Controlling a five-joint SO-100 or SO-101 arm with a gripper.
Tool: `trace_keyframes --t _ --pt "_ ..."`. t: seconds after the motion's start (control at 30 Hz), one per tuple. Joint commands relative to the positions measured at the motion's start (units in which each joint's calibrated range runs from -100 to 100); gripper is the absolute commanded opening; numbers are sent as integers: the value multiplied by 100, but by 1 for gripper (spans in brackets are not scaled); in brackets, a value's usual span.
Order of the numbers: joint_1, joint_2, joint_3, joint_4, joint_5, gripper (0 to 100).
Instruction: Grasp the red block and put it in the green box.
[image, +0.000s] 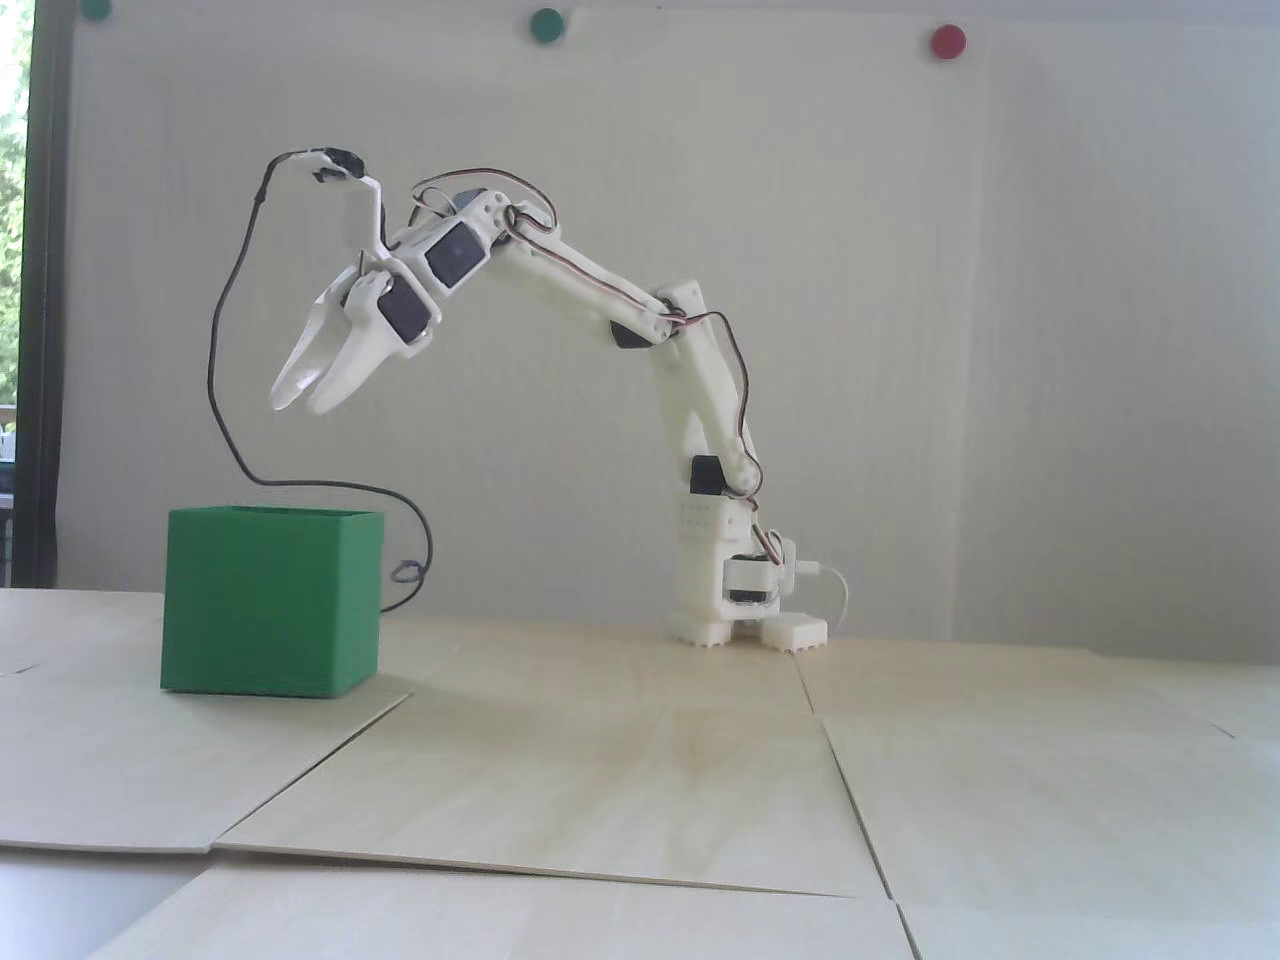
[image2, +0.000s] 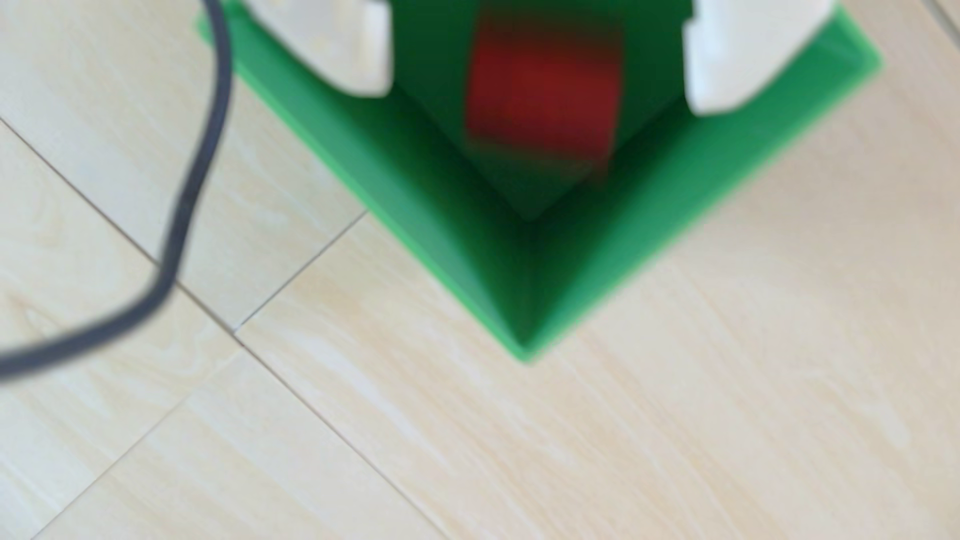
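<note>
Blurred red block (image2: 543, 88), seemingly inside green box (image2: 649, 207)

Count: 1 arm (image: 600, 290) with 1 gripper (image: 300, 395), 1 green box (image: 270, 600), 1 red block (image2: 543, 88), 1 black cable (image: 225, 330), 2 green wall dots (image: 547, 24), 1 red wall dot (image: 947, 41).

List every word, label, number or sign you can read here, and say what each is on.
None: no readable text shows in either view.
The green box, the red block inside it, the white arm and the wall's round dots are all plain; the wrist view is also blurred.
</note>
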Motion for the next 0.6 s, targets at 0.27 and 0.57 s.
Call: trace_keyframes --t 0.27,0.57 --pt "-239 -230 -503 -75 -12 20" --pt "-874 -1549 -494 1645 -428 2"
